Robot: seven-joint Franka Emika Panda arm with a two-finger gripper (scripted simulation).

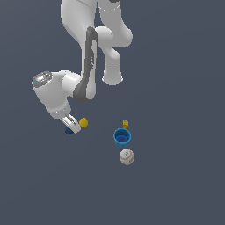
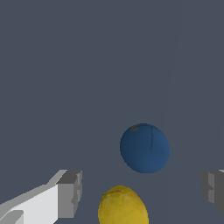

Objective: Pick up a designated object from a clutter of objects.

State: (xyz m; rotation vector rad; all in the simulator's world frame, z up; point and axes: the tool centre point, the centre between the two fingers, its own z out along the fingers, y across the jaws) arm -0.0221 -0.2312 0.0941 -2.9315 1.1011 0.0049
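Gripper (image 2: 142, 190) spread wide, holding nothing. Navy ball (image 2: 145, 148) lies free, yellow ball (image 2: 123, 205) just beside at its 6 o'clock.

A simulator's bare render: flat, featureless grey ground (image 1: 184, 193) (no walls, no furniture).

End effector (image 2: 142, 192) hangs low, fingers spread wide.

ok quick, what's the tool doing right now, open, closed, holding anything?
Tool: open and empty; the dark blue ball and the yellow ball show in the gap between its fingers, neither gripped.
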